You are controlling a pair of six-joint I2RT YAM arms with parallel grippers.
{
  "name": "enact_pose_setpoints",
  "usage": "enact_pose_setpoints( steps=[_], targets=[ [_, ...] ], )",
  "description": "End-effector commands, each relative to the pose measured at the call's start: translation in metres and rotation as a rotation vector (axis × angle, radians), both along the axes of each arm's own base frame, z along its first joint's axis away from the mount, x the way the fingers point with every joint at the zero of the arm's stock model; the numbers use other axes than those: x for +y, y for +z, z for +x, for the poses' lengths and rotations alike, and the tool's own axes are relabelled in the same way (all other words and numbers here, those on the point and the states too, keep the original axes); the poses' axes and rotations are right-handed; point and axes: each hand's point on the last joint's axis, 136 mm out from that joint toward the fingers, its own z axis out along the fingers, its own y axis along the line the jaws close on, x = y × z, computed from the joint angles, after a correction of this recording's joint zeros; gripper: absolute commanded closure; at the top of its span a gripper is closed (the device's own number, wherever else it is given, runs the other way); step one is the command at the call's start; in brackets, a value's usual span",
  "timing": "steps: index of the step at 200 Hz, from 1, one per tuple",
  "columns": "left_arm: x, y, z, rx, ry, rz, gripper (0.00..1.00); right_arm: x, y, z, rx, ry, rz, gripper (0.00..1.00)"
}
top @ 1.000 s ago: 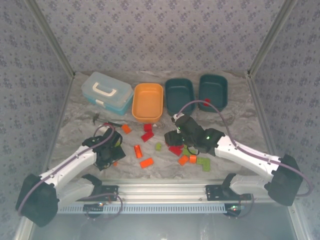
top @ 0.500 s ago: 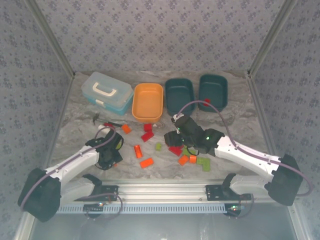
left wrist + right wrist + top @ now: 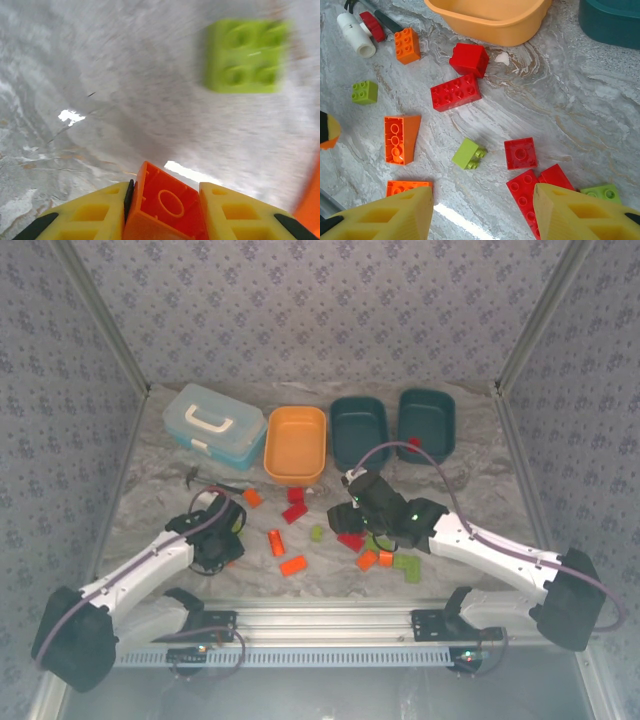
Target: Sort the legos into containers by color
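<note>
My left gripper (image 3: 166, 197) is shut on an orange lego (image 3: 165, 210), hollow underside facing the camera, just above the table. A lime green lego (image 3: 246, 56) lies ahead of it. From above, the left gripper (image 3: 222, 540) sits at the left of the scattered legos. My right gripper (image 3: 482, 210) is open over the middle of the pile, above a lime lego (image 3: 468, 153), a red square lego (image 3: 520, 153) and a long red lego (image 3: 525, 197). The orange container (image 3: 295, 445) and two teal containers (image 3: 358, 432) (image 3: 425, 423) stand behind.
A light blue lidded case (image 3: 213, 425) stands at the back left. A small hammer with a dark handle (image 3: 357, 27) lies near an orange lego (image 3: 407, 45). Patterned walls close in both sides, and a metal rail (image 3: 330, 625) runs along the front.
My left gripper has closed on the orange lego and the arm has shifted a little. The right arm has not moved.
</note>
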Motion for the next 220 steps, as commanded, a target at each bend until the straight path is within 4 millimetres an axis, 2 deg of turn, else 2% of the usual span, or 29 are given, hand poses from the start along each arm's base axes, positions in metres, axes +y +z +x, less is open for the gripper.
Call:
enact_pose_setpoints(
  steps=[1, 28, 52, 77, 102, 107, 114, 132, 157, 184, 203, 220],
  targets=[
    [-0.020, 0.054, 0.035, -0.120, -0.068, -0.032, 0.70, 0.002, 0.027, 0.005, -0.041, -0.023, 0.043, 0.43],
    [-0.059, 0.103, 0.094, -0.188, -0.175, -0.050, 0.70, -0.001, 0.043, 0.024, -0.068, -0.088, 0.070, 0.43],
    [-0.097, 0.123, 0.159, -0.214, -0.260, -0.040, 0.72, -0.009, 0.047, 0.052, -0.041, -0.193, 0.110, 0.43],
    [-0.135, 0.115, 0.226, -0.209, -0.324, -0.031, 0.74, -0.022, 0.050, 0.077, -0.025, -0.294, 0.139, 0.43],
    [-0.153, 0.085, 0.279, -0.177, -0.346, -0.005, 0.75, -0.031, 0.052, 0.085, -0.015, -0.333, 0.142, 0.44],
    [-0.156, 0.089, 0.291, -0.194, -0.347, -0.004, 0.75, -0.032, 0.053, 0.085, -0.016, -0.334, 0.143, 0.44],
    [-0.159, 0.082, 0.303, -0.184, -0.351, 0.009, 0.75, -0.034, 0.053, 0.084, -0.017, -0.337, 0.139, 0.44],
    [-0.163, 0.062, 0.323, -0.156, -0.357, 0.030, 0.74, -0.041, 0.050, 0.082, -0.009, -0.351, 0.127, 0.43],
    [-0.161, 0.041, 0.339, -0.143, -0.349, 0.043, 0.74, -0.048, 0.046, 0.076, -0.002, -0.357, 0.131, 0.43],
    [-0.161, 0.023, 0.345, -0.124, -0.344, 0.014, 0.71, -0.055, 0.040, 0.068, 0.012, -0.364, 0.116, 0.43],
    [-0.164, 0.018, 0.347, -0.122, -0.361, 0.007, 0.68, -0.059, 0.036, 0.062, 0.019, -0.365, 0.111, 0.43],
    [-0.167, 0.015, 0.346, -0.116, -0.370, -0.007, 0.61, -0.063, 0.033, 0.058, 0.023, -0.368, 0.108, 0.43]
  ],
)
